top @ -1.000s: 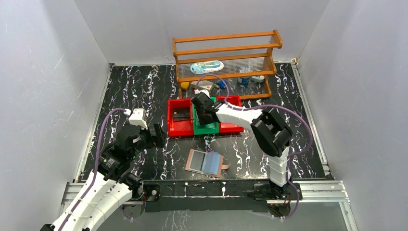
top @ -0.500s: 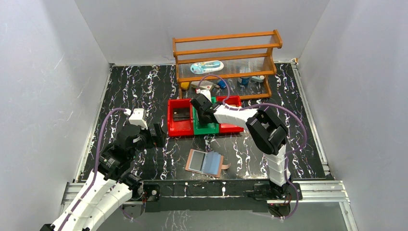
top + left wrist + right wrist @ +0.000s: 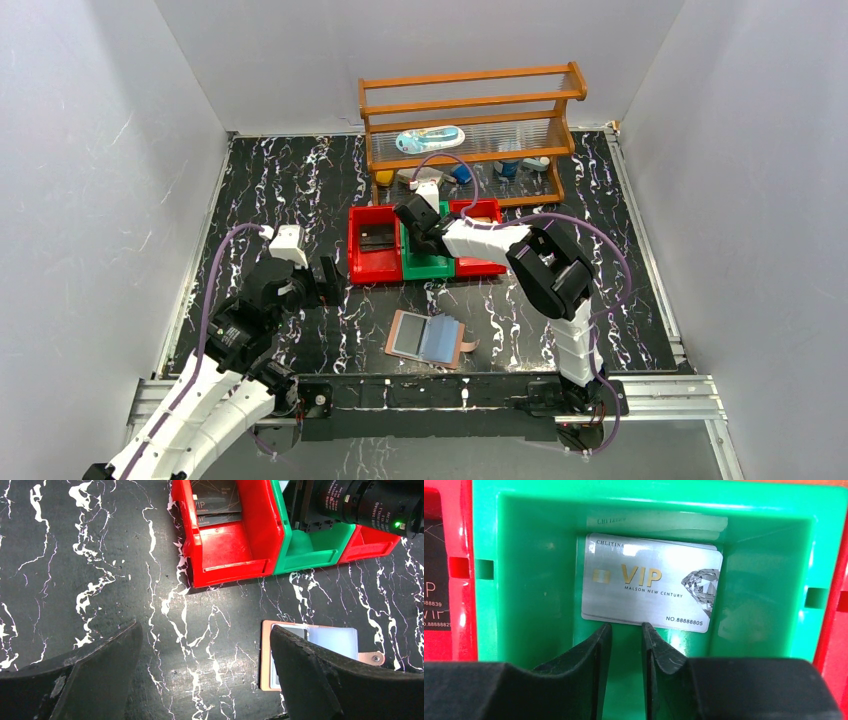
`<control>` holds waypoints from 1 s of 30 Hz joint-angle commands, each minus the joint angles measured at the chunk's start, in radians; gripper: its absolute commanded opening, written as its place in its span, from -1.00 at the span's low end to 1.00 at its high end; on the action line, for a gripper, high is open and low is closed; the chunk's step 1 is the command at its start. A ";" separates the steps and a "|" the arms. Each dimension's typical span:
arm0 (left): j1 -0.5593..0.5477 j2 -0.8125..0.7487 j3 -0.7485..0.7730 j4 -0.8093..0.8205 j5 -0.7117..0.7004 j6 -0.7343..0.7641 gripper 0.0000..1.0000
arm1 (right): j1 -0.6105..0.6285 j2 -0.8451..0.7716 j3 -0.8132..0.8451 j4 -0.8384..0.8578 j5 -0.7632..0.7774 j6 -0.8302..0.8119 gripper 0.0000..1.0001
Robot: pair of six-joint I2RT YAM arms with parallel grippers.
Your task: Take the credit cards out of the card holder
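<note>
The card holder lies open near the table's front edge, pinkish-brown with pale blue sleeves. A silver VIP credit card lies flat in the green bin. Black credit cards rest in the left red bin. My right gripper reaches down into the green bin. Its fingers are a narrow gap apart just short of the silver card's near edge, holding nothing. My left gripper hovers wide open over bare table, left of the card holder, and its right finger hides part of the holder.
A second red bin adjoins the green one on the right. A wooden rack with small items stands behind the bins. Grey walls enclose the black marbled table on three sides.
The right gripper has shifted slightly toward the rack over the green bin. The left arm and the card holder have not moved.
</note>
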 commanded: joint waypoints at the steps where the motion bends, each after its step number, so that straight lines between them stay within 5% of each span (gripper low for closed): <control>1: 0.004 0.004 0.009 -0.005 -0.017 0.000 0.97 | 0.000 -0.032 -0.023 0.002 -0.003 0.013 -0.23; 11: 0.004 0.013 0.011 -0.007 -0.012 0.000 0.97 | -0.001 -0.272 -0.069 0.047 -0.180 -0.018 -0.02; 17: 0.003 0.015 0.011 -0.009 -0.013 -0.002 0.97 | 0.007 -0.488 -0.275 0.106 -0.211 0.115 0.09; 30: 0.003 0.052 0.018 -0.008 -0.006 -0.002 0.97 | 0.314 -0.683 -0.477 -0.027 -0.124 0.353 0.04</control>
